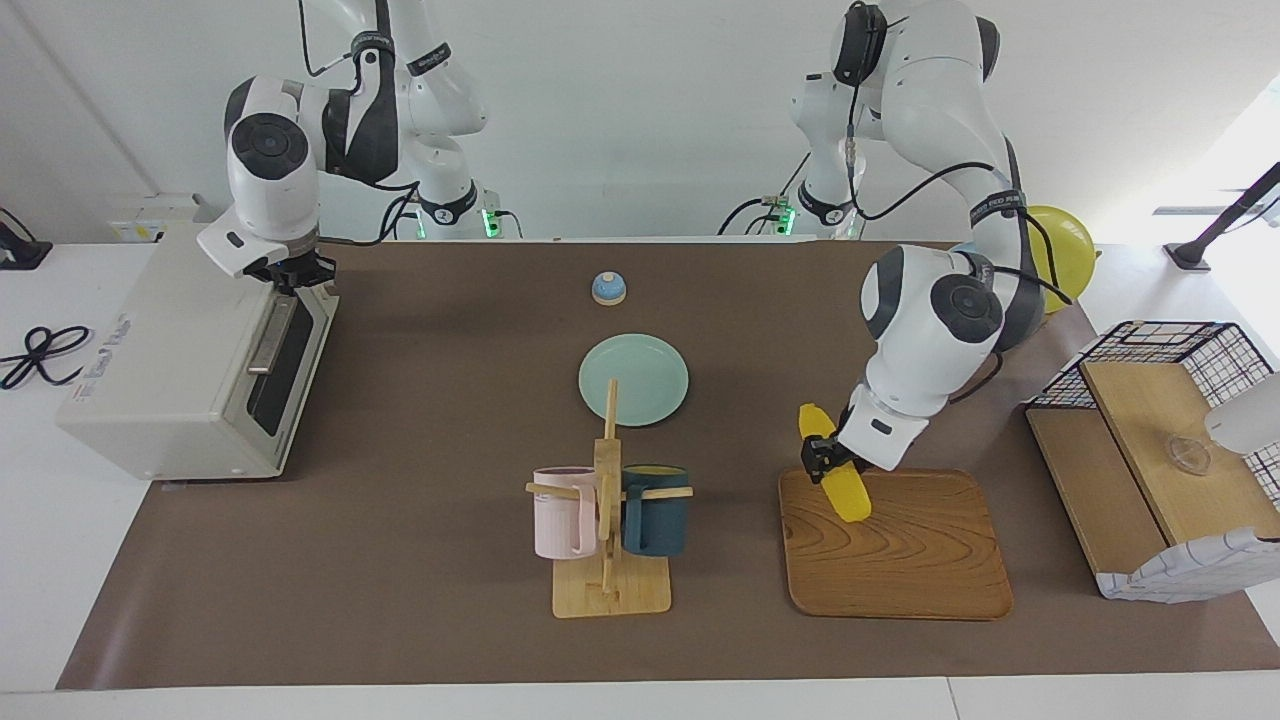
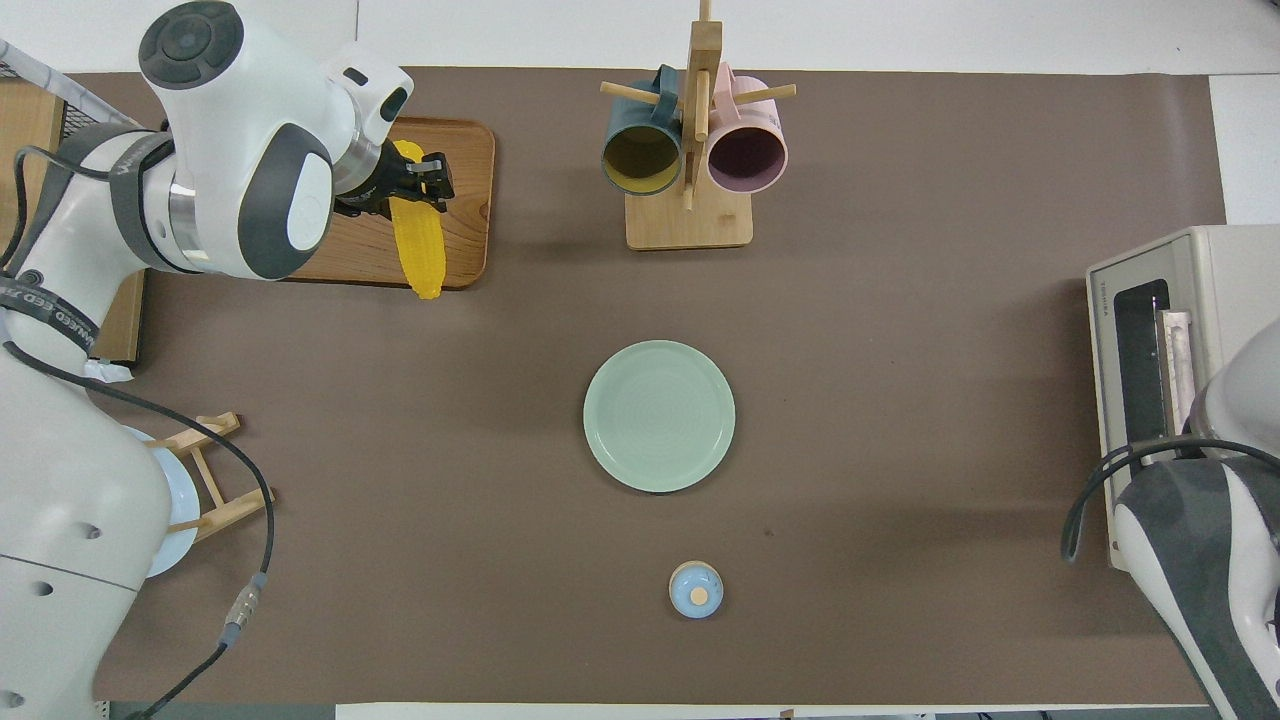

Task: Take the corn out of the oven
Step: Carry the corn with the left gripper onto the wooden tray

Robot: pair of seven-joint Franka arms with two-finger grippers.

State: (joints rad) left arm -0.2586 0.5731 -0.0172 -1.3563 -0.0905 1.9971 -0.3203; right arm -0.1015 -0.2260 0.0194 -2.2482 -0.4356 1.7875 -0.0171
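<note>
Brown desk (image 1: 420, 560): the left tool (image 1: 822, 456), clamped on the corn (image 1: 836, 478) over the wooden tray (image 1: 900, 570), should lower it flat before letting go, while the right tool (image 1: 290, 275), fingertips together, sits at the closed toaster oven (image 1: 170, 360).

left gripper (image 1: 826, 456): closed, arm reaching forward, pointing nearly straight down | right gripper (image 1: 290, 274): closed, pointing down

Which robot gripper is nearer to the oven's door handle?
Right. The right gripper, shut, sits at the top of the oven door, by its handle. The left gripper holds the corn over the wooden tray.
</note>
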